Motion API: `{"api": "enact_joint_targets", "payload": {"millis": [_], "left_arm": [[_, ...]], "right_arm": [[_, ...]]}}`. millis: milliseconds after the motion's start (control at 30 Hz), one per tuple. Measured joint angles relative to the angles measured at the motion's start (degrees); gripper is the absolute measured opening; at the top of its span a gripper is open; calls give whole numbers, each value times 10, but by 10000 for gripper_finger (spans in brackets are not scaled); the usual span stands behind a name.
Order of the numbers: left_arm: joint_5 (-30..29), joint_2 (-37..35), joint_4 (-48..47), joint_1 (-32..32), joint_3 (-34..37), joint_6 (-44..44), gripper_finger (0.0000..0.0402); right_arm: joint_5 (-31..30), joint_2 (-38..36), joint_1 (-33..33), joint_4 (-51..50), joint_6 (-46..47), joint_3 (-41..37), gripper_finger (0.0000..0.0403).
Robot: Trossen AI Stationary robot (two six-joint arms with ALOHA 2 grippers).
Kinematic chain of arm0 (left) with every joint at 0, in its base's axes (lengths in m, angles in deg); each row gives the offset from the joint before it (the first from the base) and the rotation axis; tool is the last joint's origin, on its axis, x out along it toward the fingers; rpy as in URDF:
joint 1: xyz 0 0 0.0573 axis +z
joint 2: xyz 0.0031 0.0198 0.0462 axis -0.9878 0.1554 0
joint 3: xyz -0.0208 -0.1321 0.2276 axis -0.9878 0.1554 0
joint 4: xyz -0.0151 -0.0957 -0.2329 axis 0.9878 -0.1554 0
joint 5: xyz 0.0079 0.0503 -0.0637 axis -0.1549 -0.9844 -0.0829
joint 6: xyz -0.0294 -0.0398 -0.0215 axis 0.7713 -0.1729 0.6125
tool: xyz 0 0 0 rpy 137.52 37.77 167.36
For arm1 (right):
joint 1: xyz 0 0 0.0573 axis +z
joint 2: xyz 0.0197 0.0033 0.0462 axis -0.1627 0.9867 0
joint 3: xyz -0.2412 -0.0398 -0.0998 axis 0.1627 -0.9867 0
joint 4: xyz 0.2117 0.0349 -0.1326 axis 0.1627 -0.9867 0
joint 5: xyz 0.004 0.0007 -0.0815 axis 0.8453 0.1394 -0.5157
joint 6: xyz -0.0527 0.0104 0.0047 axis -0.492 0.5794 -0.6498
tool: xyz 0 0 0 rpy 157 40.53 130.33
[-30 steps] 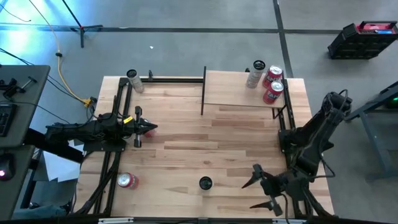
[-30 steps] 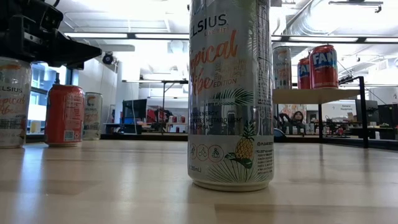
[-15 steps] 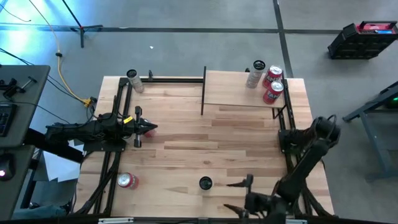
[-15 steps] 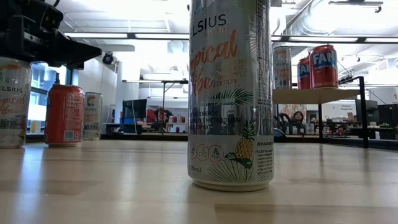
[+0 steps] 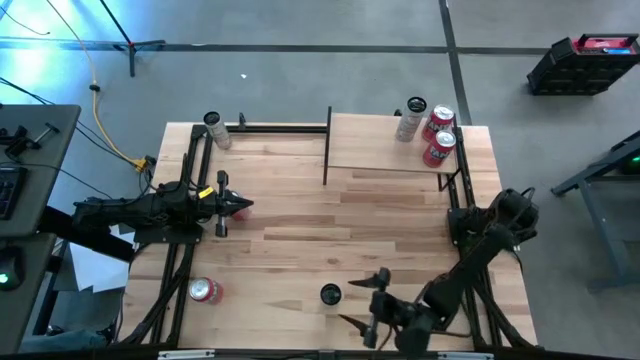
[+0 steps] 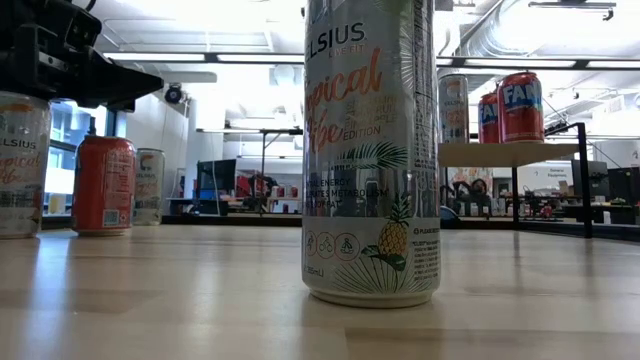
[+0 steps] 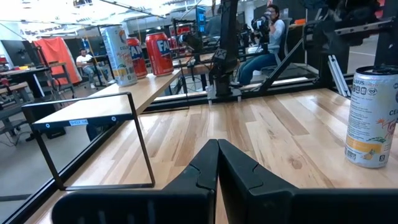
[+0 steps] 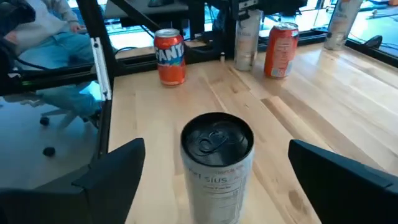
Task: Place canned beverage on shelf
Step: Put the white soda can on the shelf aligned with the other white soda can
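Right tool spread wide beside upright can, left tool clenched, empty

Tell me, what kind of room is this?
Probably a robotics lab or workshop: two robot arms work at a wooden table on bare concrete, desks with seated people fill the background, and exposed ducts cross the ceiling.

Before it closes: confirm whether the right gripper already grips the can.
No: the right gripper stands open, fingers clear of the can.
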Motion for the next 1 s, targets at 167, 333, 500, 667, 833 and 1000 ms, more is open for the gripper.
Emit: {"api": "enact_joint_targets", "payload": {"millis": [167,333,500,667,833,1000], "left_arm": [[0,0,0,0,0,0,3],[0,0,0,0,0,0,3],[0,0,0,0,0,0,3],[0,0,0,0,0,0,3],[0,0,0,0,0,0,3],[0,0,0,0,0,0,3]], "right_arm": [[-34,20,-8,2,6,0,390],[-57,42,-3,28,-12,0,382],[-85,72,-3,75,-49,0,381],[-119,93,-8,101,-54,0,381],[-104,102,-25,144,-55,0,381],[-82,115,-42,166,-42,0,381]]}}
